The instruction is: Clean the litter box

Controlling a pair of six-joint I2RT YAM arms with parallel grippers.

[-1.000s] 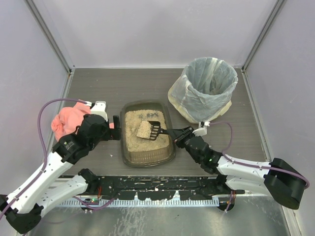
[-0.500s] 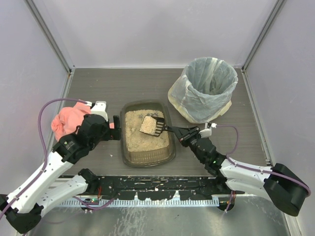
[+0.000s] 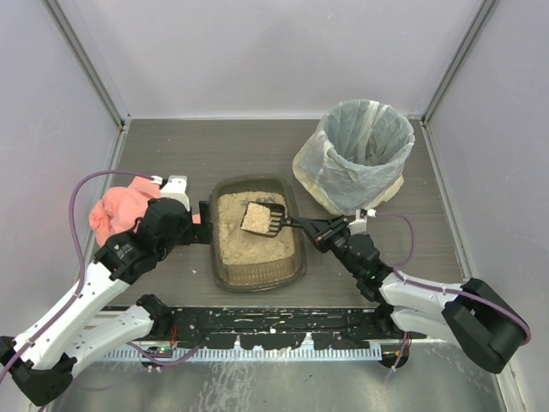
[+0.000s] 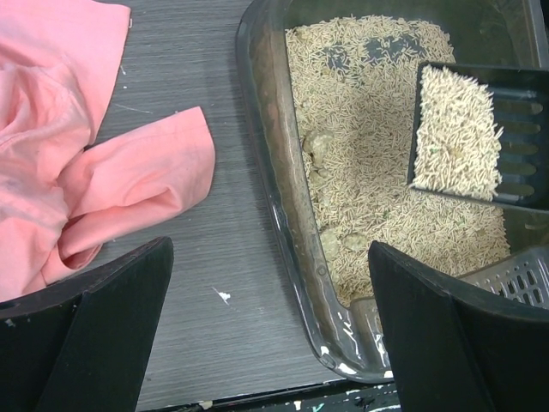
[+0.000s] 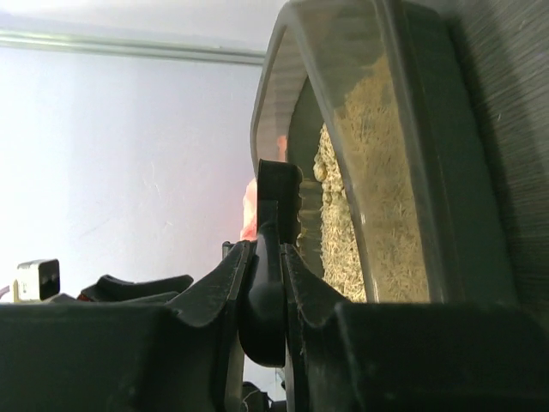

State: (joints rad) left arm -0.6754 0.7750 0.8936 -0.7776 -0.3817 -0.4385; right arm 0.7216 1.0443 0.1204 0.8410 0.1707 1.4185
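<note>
tan granules (image 4: 455, 129) heaped on the scoop (image 3: 262, 219), held over the litter box (image 3: 257, 281), could spill past its right rim if the right gripper (image 3: 322, 230), clamped on the handle (image 3: 296, 225), tilts; left gripper (image 3: 202, 225) gapes empty beside its left rim.

The left arm (image 3: 86, 292) rises from the lower left of the frame and bends at the elbow. Its claw (image 3: 204, 225) sits at centre left with its fingers (image 4: 94, 335) spread wide. The right arm (image 3: 420, 296) stretches low from the lower right toward the centre, its claw (image 3: 317, 229) clamped tight on a scoop handle (image 5: 279, 202).
</note>
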